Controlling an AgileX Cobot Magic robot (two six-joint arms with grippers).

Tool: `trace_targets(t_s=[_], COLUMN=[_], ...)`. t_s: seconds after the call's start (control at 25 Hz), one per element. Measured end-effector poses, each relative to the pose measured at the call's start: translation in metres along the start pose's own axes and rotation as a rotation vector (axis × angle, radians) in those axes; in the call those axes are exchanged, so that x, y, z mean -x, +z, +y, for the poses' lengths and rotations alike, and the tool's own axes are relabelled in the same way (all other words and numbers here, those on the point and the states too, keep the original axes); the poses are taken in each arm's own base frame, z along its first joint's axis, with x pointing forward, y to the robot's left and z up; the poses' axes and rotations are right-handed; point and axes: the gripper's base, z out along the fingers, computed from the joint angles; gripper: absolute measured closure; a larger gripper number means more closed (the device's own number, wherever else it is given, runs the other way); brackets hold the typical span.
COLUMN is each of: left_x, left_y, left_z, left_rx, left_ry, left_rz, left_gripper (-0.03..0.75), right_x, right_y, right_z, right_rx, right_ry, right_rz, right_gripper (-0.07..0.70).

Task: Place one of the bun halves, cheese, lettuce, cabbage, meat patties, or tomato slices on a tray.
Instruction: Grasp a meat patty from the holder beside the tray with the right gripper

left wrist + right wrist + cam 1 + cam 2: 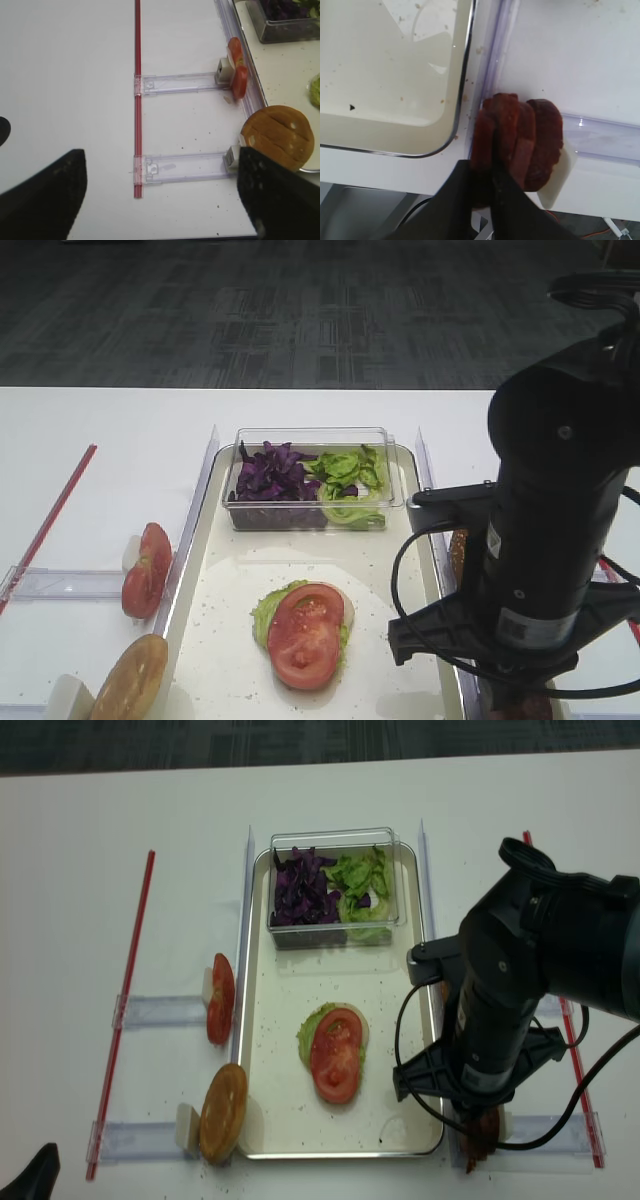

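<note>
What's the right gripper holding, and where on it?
The right gripper is shut on the upper edge of one upright slice among the meat patties in the holder beside the tray.

My two high cameras looked down on the tray (230, 660); each wrist camera sat close, the right sharing its corner, the left its edge.
</note>
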Motion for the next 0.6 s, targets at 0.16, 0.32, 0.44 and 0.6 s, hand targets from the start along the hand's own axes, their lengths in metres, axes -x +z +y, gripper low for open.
trace_targets(t_s=[0.16,0.32,0.44,0.6], left_x=[0.0000,0.0000,0.0000,0.0000], left_y=[0.0000,0.0000,0.0000,0.0000], left_z=[0.0000,0.0000,0.0000,0.0000], left_rx=[0.000,0.000,0.000,0.000], left_ry=[0.000,0.000,0.000,0.000], left_rz=[0.000,0.000,0.000,0.000], left_gripper=[0.151,0.151,0.151,0.151], right_x=[0.0000,0.0000,0.0000,-0.0001], right_y=[0.0000,0.0000,0.0000,0.0000], right_z=[-0.0001,-0.0001,-0.0001,-0.0003], right_rx=[-0.001,-0.001,-0.001,-0.003], right_ry=[-0.003,-0.007,-0.007,-0.008], right_rz=[0.000,0.000,0.000,0.001], right_gripper=[0.504,0.504,0.504,0.505])
